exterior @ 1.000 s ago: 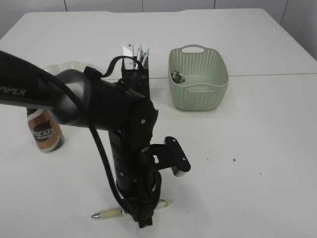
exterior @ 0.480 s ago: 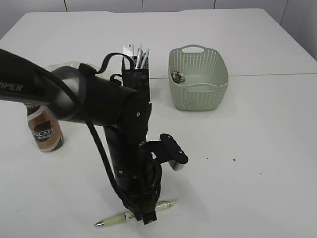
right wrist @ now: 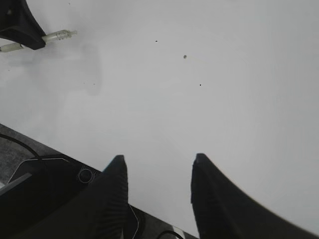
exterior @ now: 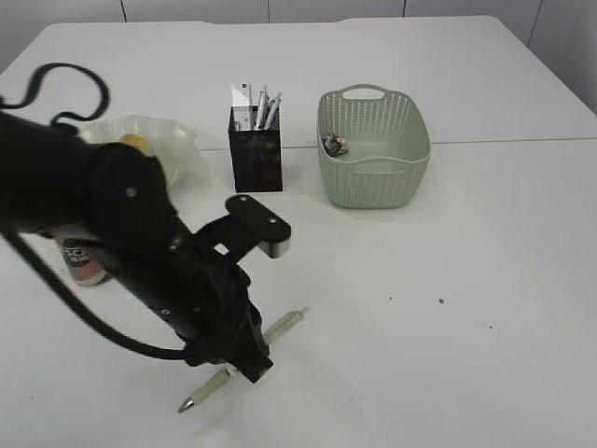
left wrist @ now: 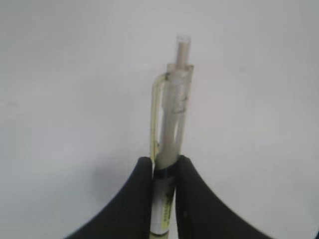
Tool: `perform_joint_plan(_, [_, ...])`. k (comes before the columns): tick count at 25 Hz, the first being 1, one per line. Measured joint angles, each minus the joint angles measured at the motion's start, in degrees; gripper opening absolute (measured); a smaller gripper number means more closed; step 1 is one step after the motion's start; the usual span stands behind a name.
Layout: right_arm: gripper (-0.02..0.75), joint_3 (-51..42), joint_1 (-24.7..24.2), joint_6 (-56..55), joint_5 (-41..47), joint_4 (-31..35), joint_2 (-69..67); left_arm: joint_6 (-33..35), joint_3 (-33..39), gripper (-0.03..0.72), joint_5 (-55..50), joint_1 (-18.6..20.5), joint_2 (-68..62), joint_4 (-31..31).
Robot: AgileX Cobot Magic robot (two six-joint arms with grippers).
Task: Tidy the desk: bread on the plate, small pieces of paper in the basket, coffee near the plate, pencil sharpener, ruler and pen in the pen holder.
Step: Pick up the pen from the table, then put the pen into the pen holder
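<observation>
Black left gripper (left wrist: 164,172) pinches translucent pen (left wrist: 172,124) (slim, cylindrical) — ribbed.

white table (exterior: 485,243), black mesh pen holder (exterior: 256,161), green basket (exterior: 373,173), coffee can (exterior: 82,261), plate (exterior: 177,149) at left

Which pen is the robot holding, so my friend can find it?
Start at the white table and find the black left arm's gripper at its front edge. Its fingers pinch a pale yellowish click pen. The other pens stand upright in the black mesh holder; this one is alone.
</observation>
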State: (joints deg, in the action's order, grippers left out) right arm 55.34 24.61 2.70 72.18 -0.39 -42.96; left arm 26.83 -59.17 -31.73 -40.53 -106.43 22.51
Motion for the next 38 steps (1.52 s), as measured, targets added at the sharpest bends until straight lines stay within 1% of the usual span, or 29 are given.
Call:
perform_joint_plan(4, [0.313, 0.0, 0.0, 0.0, 0.0, 0.0, 0.0, 0.0, 11.5, 0.070, 19.0, 0.0, 9.5, 4.1])
perform_joint_plan(7, [0.313, 0.0, 0.0, 0.0, 0.0, 0.0, 0.0, 0.0, 18.1, 0.070, 33.3, 0.0, 15.0, 7.5])
perform_joint_plan(9, [0.312, 0.0, 0.0, 0.0, 0.0, 0.0, 0.0, 0.0, 19.6, 0.069, 40.5, 0.0, 17.1, 9.6])
perform_joint_plan(11, [0.313, 0.0, 0.0, 0.0, 0.0, 0.0, 0.0, 0.0, 19.6, 0.069, 48.0, 0.0, 17.8, 11.9])
perform_joint_plan(13, [0.313, 0.0, 0.0, 0.0, 0.0, 0.0, 0.0, 0.0, 18.8, 0.069, 53.2, 0.0, 17.8, 13.6])
perform_joint_plan(15, [0.313, 0.0, 0.0, 0.0, 0.0, 0.0, 0.0, 0.0, 16.8, 0.069, 56.5, 0.2, 17.3, 14.4])
perform_joint_plan(18, [0.313, 0.0, 0.0, 0.0, 0.0, 0.0, 0.0, 0.0, 11.9, 0.069, 59.2, 1.1, 14.8, 14.4])
perform_joint_plan(26, [0.313, 0.0, 0.0, 0.0, 0.0, 0.0, 0.0, 0.0, -2.6, 0.068, 62.3, 5.7, 2.8, 14.3])
perform_joint_plan(33, [0.313, 0.0, 0.0, 0.0, 0.0, 0.4, 0.0, 0.0, -16.6, 0.068, 62.3, 9.7, -7.6, 13.6])
perform_joint_plan(38, [0.313, 0.0, 0.0, 0.0, 0.0, 0.4, 0.0, 0.0, -26.2, 0.068, 59.8, 10.9, -13.8, 12.8])
